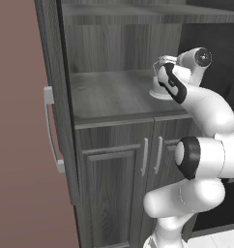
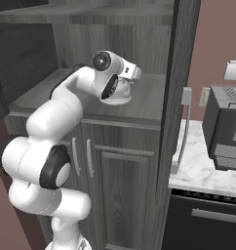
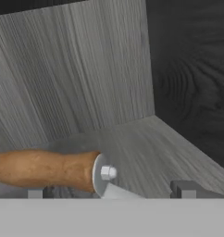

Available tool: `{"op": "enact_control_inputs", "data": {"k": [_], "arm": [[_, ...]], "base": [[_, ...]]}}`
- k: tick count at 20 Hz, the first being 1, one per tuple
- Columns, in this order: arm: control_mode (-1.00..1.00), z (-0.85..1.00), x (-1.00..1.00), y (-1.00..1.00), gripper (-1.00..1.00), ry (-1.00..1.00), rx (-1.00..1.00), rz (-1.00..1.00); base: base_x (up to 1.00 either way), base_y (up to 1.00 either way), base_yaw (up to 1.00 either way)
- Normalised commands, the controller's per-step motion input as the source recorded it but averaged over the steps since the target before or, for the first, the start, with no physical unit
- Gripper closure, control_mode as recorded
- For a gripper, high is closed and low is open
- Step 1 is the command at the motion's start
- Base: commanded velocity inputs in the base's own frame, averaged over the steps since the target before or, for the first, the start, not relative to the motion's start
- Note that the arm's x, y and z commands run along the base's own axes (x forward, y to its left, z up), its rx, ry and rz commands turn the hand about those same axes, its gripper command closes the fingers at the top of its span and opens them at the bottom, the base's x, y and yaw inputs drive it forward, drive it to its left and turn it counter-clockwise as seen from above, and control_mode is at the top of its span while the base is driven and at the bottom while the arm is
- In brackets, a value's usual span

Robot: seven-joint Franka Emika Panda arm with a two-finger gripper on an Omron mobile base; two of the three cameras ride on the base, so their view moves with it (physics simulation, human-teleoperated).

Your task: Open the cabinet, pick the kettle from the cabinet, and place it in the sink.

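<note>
1. We saw the kettle (image 2: 116,95) on the open shelf of the cabinet (image 1: 114,58), toward the shelf's front at about 2 o'clock in the left base view, mostly hidden behind the robot's hand.
2. In the hand view its brown wooden handle bar (image 3: 44,170) lay across at 8 o'clock, ending in a silver bracket with a bolt.
3. The gripper (image 3: 111,192) hung over the kettle, fingers (image 3: 183,189) spread wide and clamping nothing.
4. The arm rose from the base, folded at the elbow and reached forward into the shelf.
5. The kettle's spout and lid were hard to make out.
6. At 3 o'clock in the right base view, a marble counter (image 2: 198,171) carried a dark appliance (image 2: 226,127), cut off by the edge.
</note>
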Motion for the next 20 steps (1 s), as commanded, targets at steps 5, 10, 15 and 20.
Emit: {"op": "enact_control_inputs", "data": {"k": [5,10,15,20], "arm": [[-1.00,-0.07,0.11,0.00,1.00,-0.08,0.02,0.01],[-1.00,-0.11,0.08,-0.02,1.00,-0.07,0.01,0.01],[-1.00,-0.13,0.07,-0.03,1.00,-0.01,0.02,0.01],[-1.00,-0.03,0.00,-0.01,1.00,0.00,0.02,0.00]], "base": [[0.00,0.00,0.00],[0.00,0.00,0.00],[0.00,0.00,0.00],[0.00,0.00,0.00]]}}
